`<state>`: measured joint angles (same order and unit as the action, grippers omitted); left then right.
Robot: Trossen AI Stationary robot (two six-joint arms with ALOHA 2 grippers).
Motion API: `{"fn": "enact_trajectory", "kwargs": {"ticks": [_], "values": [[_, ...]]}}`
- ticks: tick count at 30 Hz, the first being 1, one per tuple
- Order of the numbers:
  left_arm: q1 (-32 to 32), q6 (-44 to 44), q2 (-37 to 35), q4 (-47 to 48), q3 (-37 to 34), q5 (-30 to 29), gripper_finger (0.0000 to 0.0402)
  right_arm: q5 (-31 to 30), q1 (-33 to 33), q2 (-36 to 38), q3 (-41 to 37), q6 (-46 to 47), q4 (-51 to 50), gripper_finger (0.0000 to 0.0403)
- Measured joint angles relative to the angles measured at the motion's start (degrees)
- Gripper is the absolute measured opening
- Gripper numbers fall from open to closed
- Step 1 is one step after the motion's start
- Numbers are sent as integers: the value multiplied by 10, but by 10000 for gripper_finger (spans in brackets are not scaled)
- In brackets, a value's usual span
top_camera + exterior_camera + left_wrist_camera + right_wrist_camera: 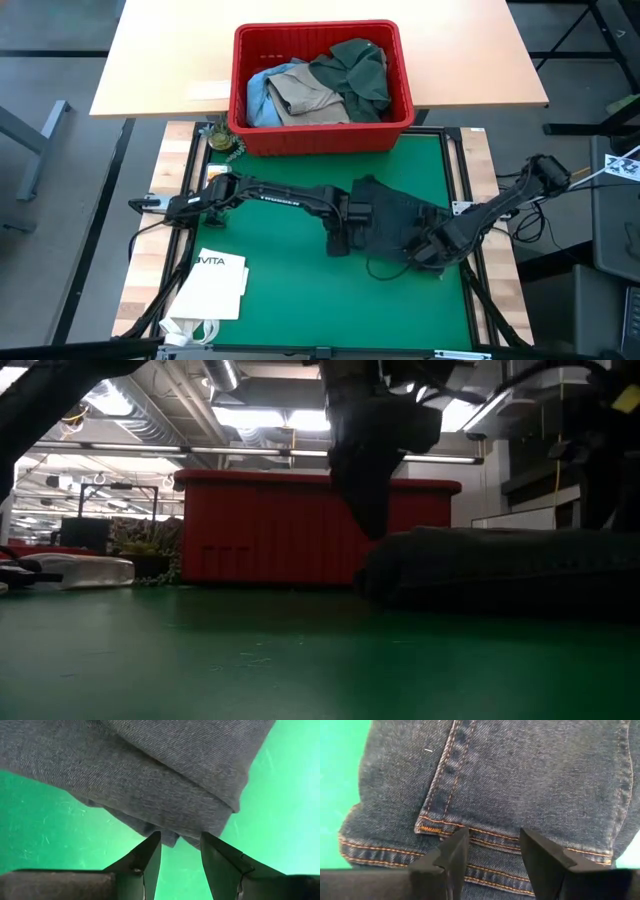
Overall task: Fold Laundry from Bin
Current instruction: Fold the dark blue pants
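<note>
Dark trousers (400, 225) lie flat on the green mat (290, 290) in front of the red bin (320, 135), long axis left-right, left gripper (180, 852) at one end, right gripper (490, 852) at the other, both parted, gripping nothing.

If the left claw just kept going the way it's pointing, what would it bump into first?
Most likely the dark trousers: the left gripper has open fingers aimed at their folded edge on the green mat, with nothing between. How much gap remains is hard to judge.
</note>
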<state>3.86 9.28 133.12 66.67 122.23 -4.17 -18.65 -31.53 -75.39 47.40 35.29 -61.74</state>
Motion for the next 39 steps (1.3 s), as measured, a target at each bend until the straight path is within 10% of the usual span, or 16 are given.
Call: {"fn": "enact_trajectory", "kwargs": {"ticks": [25, 39], "values": [[15, 131, -2, -94, -47, 48, 128, 21, 0, -52, 0, -14, 0, 179], [18, 131, -2, -67, -52, -3, 3, 18, -1, -53, 0, -44, 6, 179]]}}
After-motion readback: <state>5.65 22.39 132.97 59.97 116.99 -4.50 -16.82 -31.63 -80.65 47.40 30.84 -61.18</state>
